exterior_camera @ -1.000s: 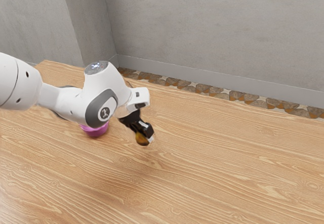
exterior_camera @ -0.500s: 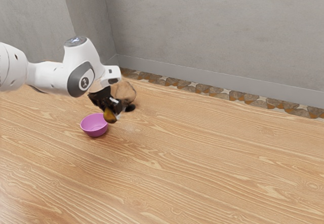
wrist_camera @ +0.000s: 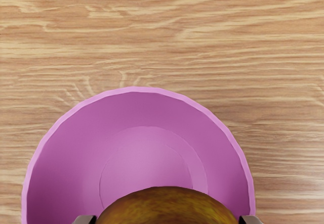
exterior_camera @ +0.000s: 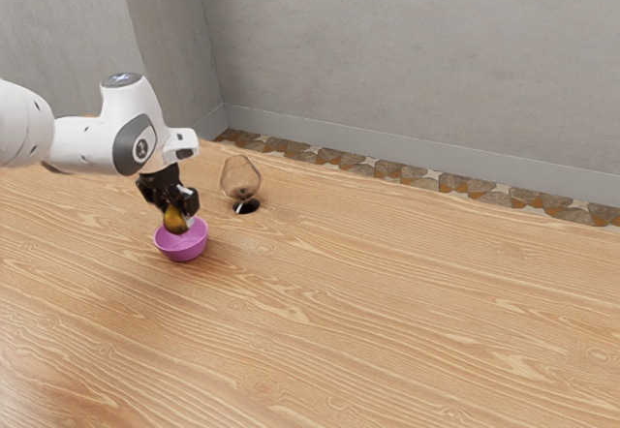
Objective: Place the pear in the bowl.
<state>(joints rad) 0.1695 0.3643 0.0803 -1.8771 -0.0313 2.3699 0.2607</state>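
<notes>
The desk looks like wood with a smooth, faintly shiny grain, the bowl like smooth matt plastic, the goblet like see-through glass, and the wall like rough, matt concrete, while the pear has a soft sheen

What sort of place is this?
Probably a bare room, perhaps simulated: plain grey walls, a wood-grain table, and a strip of patterned stone floor along the skirting board.
</notes>
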